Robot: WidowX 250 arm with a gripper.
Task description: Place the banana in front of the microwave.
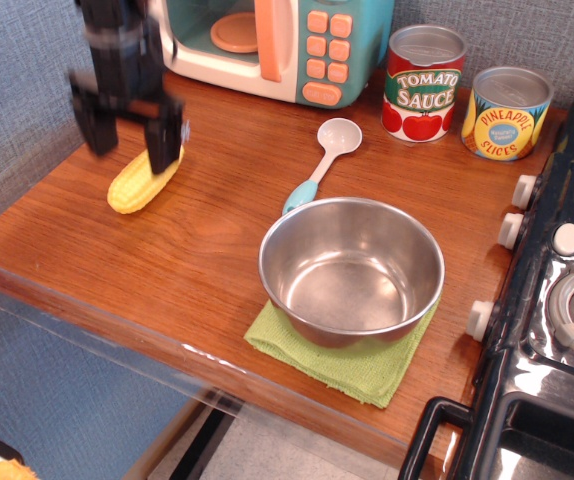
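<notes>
The banana (143, 183) is a small yellow bumpy toy like a corn cob. It lies flat on the wooden counter at the left, in front of the microwave's left side. The microwave (267, 45) stands at the back, cream-white with a teal panel, an orange handle and orange buttons. My gripper (127, 135) is black, blurred by motion, and hangs just above the banana's far end. Its fingers (164, 142) stand apart and hold nothing.
A white spoon with a light-blue handle (322, 160) lies mid-counter. A steel pot (351, 268) sits on a green cloth (342, 362). A tomato sauce can (424, 83) and a pineapple can (506, 112) stand at the back. A black stove (557, 300) fills the right.
</notes>
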